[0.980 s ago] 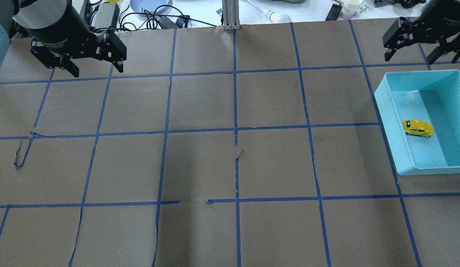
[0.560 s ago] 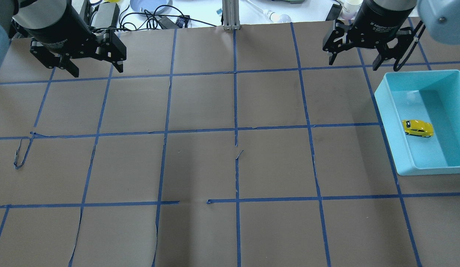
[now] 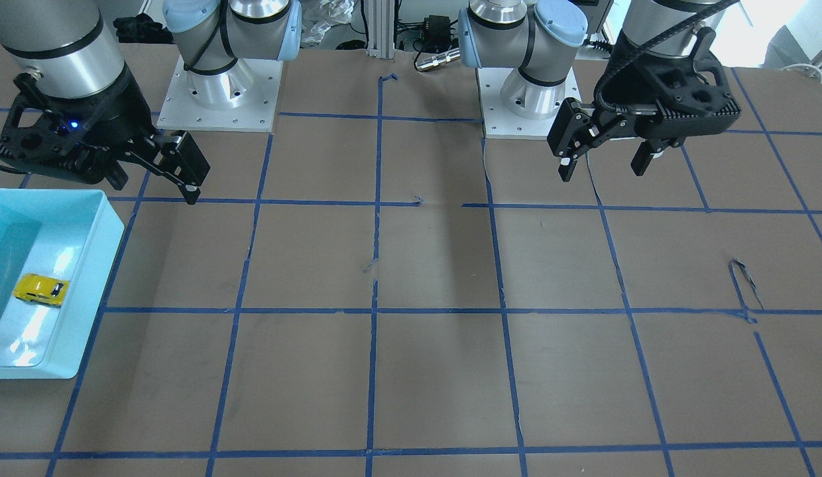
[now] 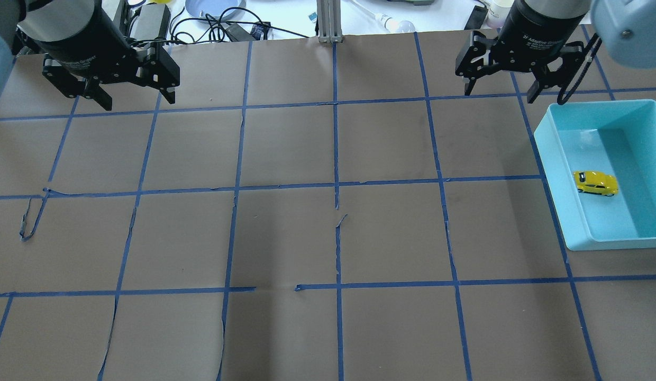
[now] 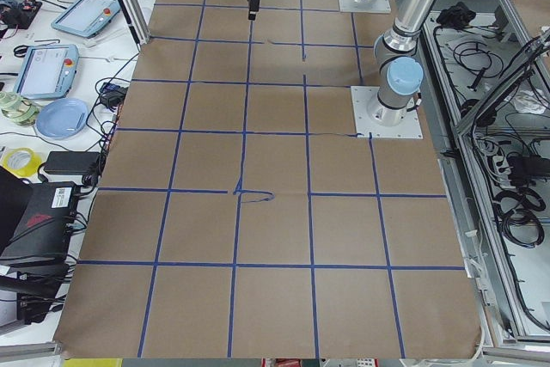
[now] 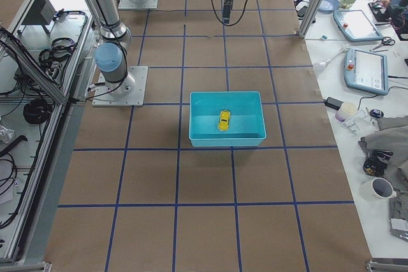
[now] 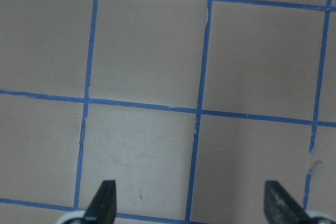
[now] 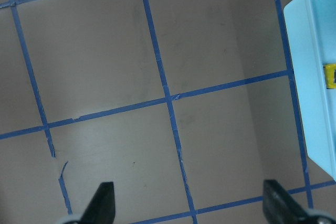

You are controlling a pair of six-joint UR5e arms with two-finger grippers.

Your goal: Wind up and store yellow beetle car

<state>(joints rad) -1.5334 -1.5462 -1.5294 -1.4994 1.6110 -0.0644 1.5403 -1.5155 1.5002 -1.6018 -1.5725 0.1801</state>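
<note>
Right gripper [image 4: 498,95]: open, empty. It has swung inboard from the worktop [image 4: 333,238] edge in the last second and now hangs clear of the bin [image 4: 561,185].
Yellow beetle car [image 4: 595,183]: unmoved, on bin floor, to right of my right gripper, well apart.
Left gripper [image 4: 139,100]: open, empty, unchanged.
Judgement: car stored; I am retracting, task near complete.

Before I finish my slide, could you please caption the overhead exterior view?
Yellow beetle car rests in the turquoise bin; left hand and right hand hover open, empty.
</note>
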